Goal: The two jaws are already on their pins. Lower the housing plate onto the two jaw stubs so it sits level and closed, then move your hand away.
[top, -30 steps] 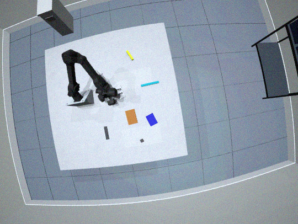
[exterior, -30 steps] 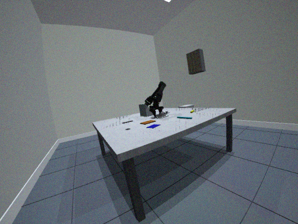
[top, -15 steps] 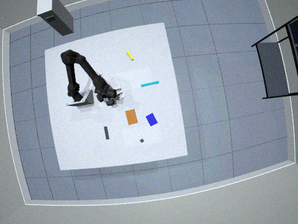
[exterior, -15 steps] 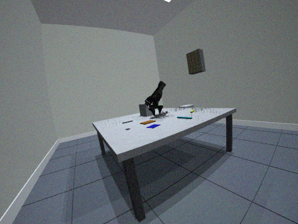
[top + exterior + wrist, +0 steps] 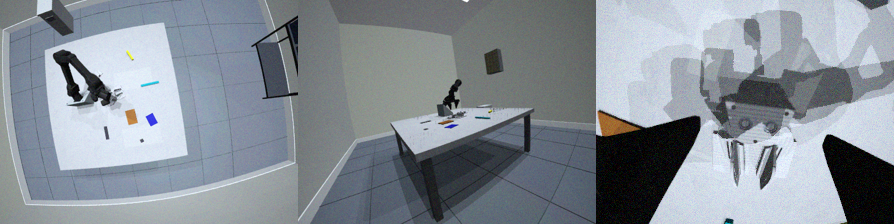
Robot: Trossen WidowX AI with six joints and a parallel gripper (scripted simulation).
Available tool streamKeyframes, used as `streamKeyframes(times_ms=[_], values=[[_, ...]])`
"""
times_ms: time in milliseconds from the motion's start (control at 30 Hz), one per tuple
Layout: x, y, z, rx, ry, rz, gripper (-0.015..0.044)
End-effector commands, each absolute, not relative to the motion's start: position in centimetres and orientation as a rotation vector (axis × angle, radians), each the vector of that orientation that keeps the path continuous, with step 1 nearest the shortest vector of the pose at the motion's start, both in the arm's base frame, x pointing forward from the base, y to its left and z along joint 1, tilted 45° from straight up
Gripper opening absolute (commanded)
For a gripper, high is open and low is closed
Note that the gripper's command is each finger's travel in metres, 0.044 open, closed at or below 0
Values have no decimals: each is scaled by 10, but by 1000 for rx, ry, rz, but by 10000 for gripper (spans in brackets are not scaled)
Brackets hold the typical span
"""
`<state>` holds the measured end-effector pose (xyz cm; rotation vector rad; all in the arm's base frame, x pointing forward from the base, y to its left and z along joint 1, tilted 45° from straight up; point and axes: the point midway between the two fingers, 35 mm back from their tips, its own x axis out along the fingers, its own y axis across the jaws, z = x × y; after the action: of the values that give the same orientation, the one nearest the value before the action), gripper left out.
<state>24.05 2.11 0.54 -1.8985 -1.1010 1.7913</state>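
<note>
The grey housing plate [image 5: 758,113] lies over the rear ends of the two jaws in the wrist view, with two round pin heads showing through it. The left jaw [image 5: 738,165] and the right jaw [image 5: 767,167] stick out from under its lower edge, spread slightly apart. The plate looks roughly flat; whether it is fully level and closed cannot be told. My gripper [image 5: 763,132] [image 5: 453,106] is wide open and empty, its fingers on either side of the plate without touching it. In the exterior view it hangs above the table. Shadows cover part of the plate.
An orange block [image 5: 131,117] [image 5: 446,122] and a blue block [image 5: 152,119] [image 5: 451,126] lie near the assembly. A cyan bar [image 5: 149,84], a yellow bar [image 5: 129,55], a dark strip [image 5: 106,133] and a small dark block [image 5: 142,140] lie farther out. A grey wedge [image 5: 443,110] stands beside the arm.
</note>
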Motion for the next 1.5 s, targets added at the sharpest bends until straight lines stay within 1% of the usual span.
streamKeyframes(times_ms=[0,67,1467], values=[[210,-5,32,-1914,-1099,1786,440],[204,-8,37,-1913,-1103,1785,440],[204,-8,37,-1913,-1103,1785,440]])
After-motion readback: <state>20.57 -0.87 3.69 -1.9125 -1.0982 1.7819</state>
